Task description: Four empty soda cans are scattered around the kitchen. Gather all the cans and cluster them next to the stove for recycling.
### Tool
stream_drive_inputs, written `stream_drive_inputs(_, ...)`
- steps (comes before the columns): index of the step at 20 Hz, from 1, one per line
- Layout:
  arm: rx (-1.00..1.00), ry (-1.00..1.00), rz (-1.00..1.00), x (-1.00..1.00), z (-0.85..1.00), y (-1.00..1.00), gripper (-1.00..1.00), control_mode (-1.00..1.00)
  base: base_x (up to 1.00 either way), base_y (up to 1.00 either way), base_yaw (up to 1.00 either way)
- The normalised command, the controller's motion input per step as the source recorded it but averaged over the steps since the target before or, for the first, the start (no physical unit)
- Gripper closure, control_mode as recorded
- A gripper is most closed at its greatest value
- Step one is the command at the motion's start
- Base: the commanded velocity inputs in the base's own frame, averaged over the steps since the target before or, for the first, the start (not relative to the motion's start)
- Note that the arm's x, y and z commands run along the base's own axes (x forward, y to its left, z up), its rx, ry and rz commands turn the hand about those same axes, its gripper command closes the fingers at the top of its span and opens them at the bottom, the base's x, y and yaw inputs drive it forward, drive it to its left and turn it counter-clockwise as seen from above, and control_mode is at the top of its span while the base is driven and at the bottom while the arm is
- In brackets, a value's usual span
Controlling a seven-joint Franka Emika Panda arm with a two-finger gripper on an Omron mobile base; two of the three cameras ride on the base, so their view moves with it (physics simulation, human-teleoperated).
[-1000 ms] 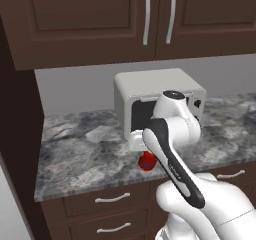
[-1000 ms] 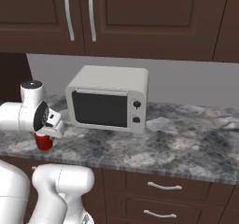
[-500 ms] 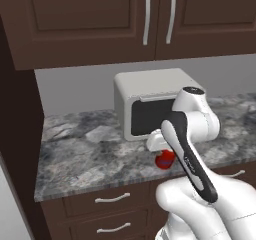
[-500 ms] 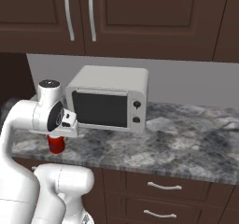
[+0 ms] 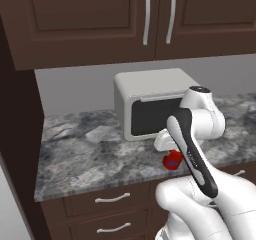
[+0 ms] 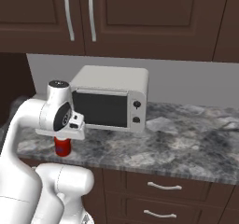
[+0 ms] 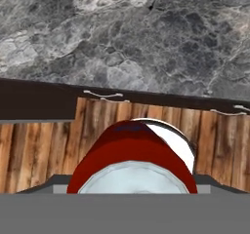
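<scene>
Over the last second the arm swings from the left part of the counter (image 5: 90, 154) toward the right, and the red soda can (image 5: 173, 160) goes with it: a second ago it hung in front of the toaster oven's left edge, and now, in the left base view, it hangs below the hand just right of the middle of the oven's front, just above the front edge of the granite. The cabinets and the toaster oven (image 6: 112, 99) sit in the same place in the base views, so the base stands and only the arm moves. That reads as a can already picked up and being carried, probably toward the stove, which lies somewhere off to the side; judged from this, the gathering is under way and this can has yet to be set down. The gripper (image 6: 64, 141) is closed on the can, its jaws around the upper part, with the can's red body (image 6: 63, 146) hanging under the white hand in the right base view. The hand view looks down along the can (image 7: 134, 160): its rounded top fills the lower middle, with the wooden floor and the drawer fronts beyond it and the counter's edge above. The can's long axis stands about upright, top toward the hand, bottom toward the floor, only slightly tilted, if at all.
</scene>
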Motion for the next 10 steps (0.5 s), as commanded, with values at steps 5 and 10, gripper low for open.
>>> stream_drive_inputs(5, -0.11, 0.00, 0.00, 0.00, -0.08, -0.01, 1.00, -1.00, 0.00, 0.00, 0.00)
stream_drive_inputs(10, 0.00, 0.02, 0.00, 0.03, 0.00, 0.00, 1.00, 1.00, 0.00, 0.00, 0.00)
